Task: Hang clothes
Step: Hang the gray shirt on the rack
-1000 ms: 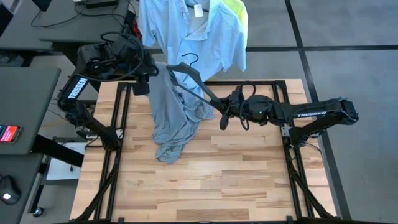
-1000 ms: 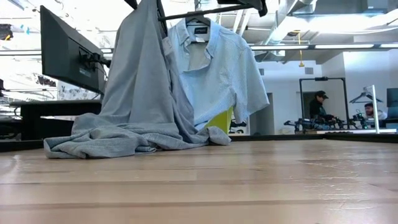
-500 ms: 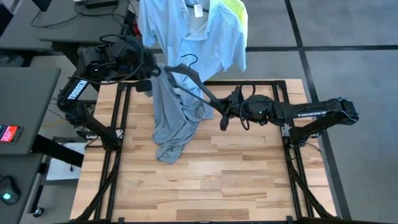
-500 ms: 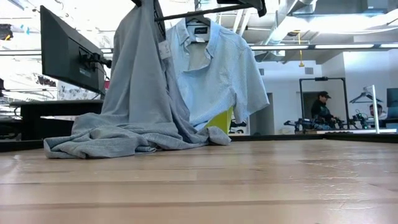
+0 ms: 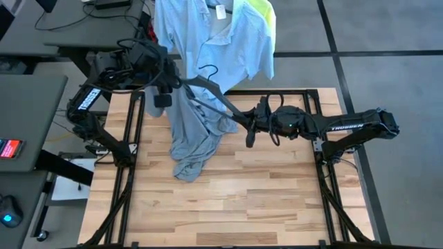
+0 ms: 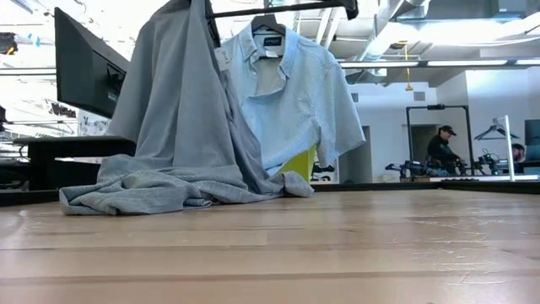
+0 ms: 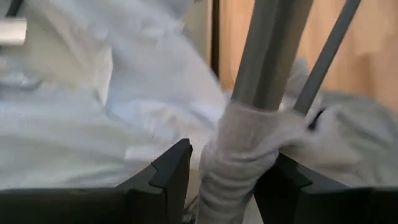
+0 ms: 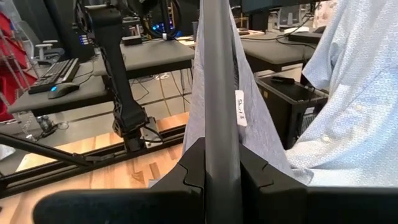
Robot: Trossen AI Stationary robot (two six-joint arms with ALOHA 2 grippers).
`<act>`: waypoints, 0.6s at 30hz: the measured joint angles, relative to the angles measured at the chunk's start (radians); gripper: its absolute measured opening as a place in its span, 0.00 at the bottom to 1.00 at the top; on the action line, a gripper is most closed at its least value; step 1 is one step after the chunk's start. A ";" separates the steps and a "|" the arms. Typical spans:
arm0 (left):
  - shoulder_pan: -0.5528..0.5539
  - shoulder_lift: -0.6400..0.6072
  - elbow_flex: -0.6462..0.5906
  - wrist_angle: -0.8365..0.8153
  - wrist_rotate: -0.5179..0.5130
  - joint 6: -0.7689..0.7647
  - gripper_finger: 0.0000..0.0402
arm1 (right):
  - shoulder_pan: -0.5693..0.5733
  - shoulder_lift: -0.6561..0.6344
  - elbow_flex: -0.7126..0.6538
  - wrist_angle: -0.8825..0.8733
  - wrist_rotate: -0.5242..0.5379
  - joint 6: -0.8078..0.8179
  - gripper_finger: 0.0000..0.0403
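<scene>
Overhead, three garments show: one grey T-shirt (image 5: 192, 131) draped from a raised dark hanger (image 5: 211, 92) down onto the wooden table (image 5: 228, 200), one pale blue shirt (image 5: 218, 38) hanging past the table's far edge, and a sliver of one neon-yellow T-shirt (image 5: 266, 12) behind it. Two arms work. The left gripper (image 5: 163, 88) reaches in from the far left corner to the hanger's end; the right gripper (image 5: 243, 119) stretches level from the right, clamped on the hanger's other end.

Level with the table, the grey T-shirt (image 6: 181, 135) hangs from above with its hem pooled on the wood, the blue shirt (image 6: 291, 93) behind it and yellow fabric (image 6: 297, 162) peeking below.

From the left wrist, the fingers (image 7: 165, 177) pinch a bunched fold of grey cloth wrapped on the hanger bar (image 7: 270, 50).

From the right wrist, the fingers (image 8: 193, 165) close tight on the hanger's bar (image 8: 217, 93).
</scene>
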 joint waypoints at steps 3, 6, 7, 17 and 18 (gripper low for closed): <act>-0.020 0.001 0.000 0.033 0.073 -0.018 0.33 | 0.000 0.000 0.000 0.000 -0.008 -0.001 0.06; -0.040 0.003 0.000 0.051 0.108 -0.021 0.33 | 0.000 0.000 0.000 0.000 -0.016 -0.003 0.06; -0.048 0.003 0.000 0.057 0.110 -0.021 0.33 | 0.000 0.000 0.000 0.000 -0.020 -0.003 0.06; -0.081 0.005 -0.001 0.051 0.123 -0.041 0.09 | -0.003 0.000 0.002 0.007 -0.023 0.013 0.18; -0.082 0.005 -0.001 0.054 0.126 -0.046 0.09 | -0.004 0.000 0.002 0.008 -0.021 0.005 0.20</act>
